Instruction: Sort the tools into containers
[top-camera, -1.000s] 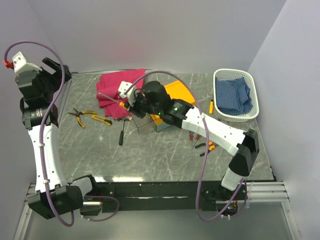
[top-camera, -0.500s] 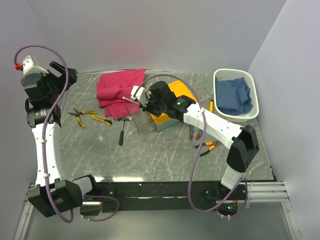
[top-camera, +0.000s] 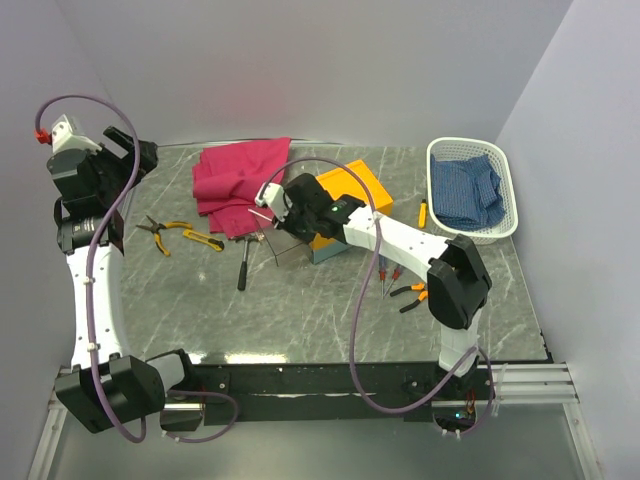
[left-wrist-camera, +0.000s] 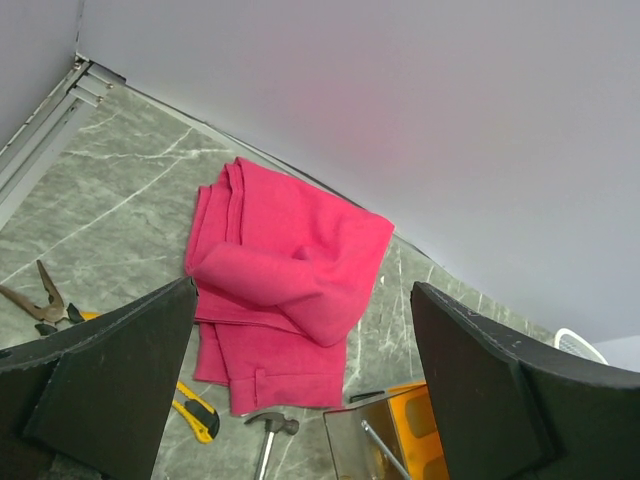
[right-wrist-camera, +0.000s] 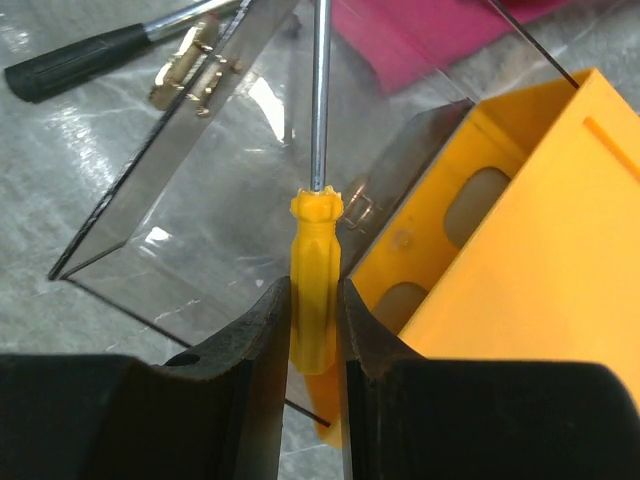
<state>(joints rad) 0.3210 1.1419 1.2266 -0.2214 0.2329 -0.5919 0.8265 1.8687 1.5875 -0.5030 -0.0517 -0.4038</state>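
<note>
Right gripper (right-wrist-camera: 315, 300) pinches the yellow screwdriver (right-wrist-camera: 316, 250) by its handle, seemingly just left of the toolbox (right-wrist-camera: 520, 230), above its clear lid (right-wrist-camera: 190, 190). If I release here, it could hit that lid and roll onto the surface (right-wrist-camera: 50, 140). Left gripper (left-wrist-camera: 300, 340) hangs wide and empty.

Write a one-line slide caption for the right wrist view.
Right claw grips a yellow screwdriver by its handle over the clear open lid of the orange-yellow toolbox.
</note>
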